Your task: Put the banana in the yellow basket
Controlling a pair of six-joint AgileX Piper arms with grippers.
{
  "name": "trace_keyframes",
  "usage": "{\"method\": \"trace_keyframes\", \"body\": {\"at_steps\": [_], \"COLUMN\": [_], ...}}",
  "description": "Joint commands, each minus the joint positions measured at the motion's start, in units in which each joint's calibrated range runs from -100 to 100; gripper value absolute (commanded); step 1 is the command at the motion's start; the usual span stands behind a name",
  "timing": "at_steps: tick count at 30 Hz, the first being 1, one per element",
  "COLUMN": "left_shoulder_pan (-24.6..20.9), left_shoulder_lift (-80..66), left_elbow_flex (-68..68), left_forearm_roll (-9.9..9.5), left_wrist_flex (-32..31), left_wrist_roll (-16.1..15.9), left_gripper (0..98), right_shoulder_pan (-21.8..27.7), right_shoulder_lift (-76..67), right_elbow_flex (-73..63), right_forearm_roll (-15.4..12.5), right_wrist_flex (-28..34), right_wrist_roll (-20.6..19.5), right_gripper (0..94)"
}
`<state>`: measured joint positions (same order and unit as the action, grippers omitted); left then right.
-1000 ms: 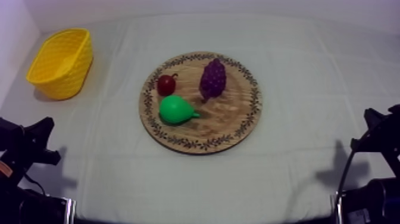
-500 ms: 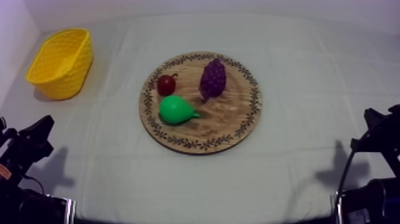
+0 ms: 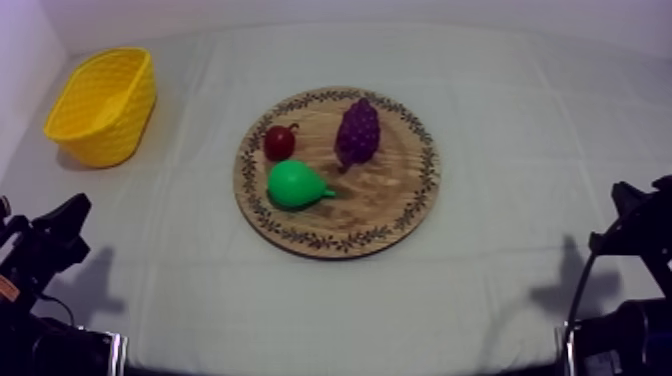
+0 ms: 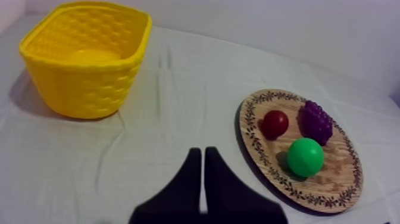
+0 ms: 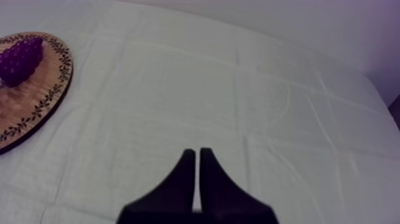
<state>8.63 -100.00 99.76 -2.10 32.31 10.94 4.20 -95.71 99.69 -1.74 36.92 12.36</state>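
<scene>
Covering the worktop, a grey-white cloth (image 3: 520, 150), faintly creased, backed by a pale wall (image 4: 297, 30). Resting mid-worktop, a round wooden board (image 3: 400, 215) with patterned rim, bearing a green pear (image 3: 295, 184), a purple bunch of grapes (image 3: 358, 130) and a small red fruit (image 3: 279, 142), all close together. Standing well apart at the far left corner, a yellow basket (image 3: 120, 130), woven-looking, plain yellow inside. Cannot tell the banana's place. Hanging low over bare cloth, left gripper (image 4: 202, 152) and right gripper (image 5: 195, 152), jaws of both pressed together on nothing.

On board (image 3: 392, 205): pear (image 3: 295, 184), grapes (image 3: 358, 130); basket (image 3: 122, 128) behind, left.
</scene>
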Motion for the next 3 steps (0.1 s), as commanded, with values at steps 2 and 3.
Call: {"method": "trace_keyframes", "body": {"at_steps": [2, 3], "left_shoulder_pan": [0.02, 0.02], "left_shoulder_lift": [0.0, 0.0], "left_elbow_flex": [0.01, 0.01], "left_forearm_roll": [-0.03, -0.03], "left_wrist_flex": [-0.06, -0.06], "left_wrist_roll": [-0.03, -0.03], "left_gripper": [0.1, 0.1], "right_shoulder_pan": [0.02, 0.02], "right_shoulder_lift": [-0.04, -0.04], "right_elbow_flex": [-0.03, -0.03], "right_forearm_roll": [0.01, 0.01], "right_wrist_flex": [0.02, 0.02], "right_wrist_roll": [-0.03, -0.03], "right_gripper": [0.6, 0.6]}}
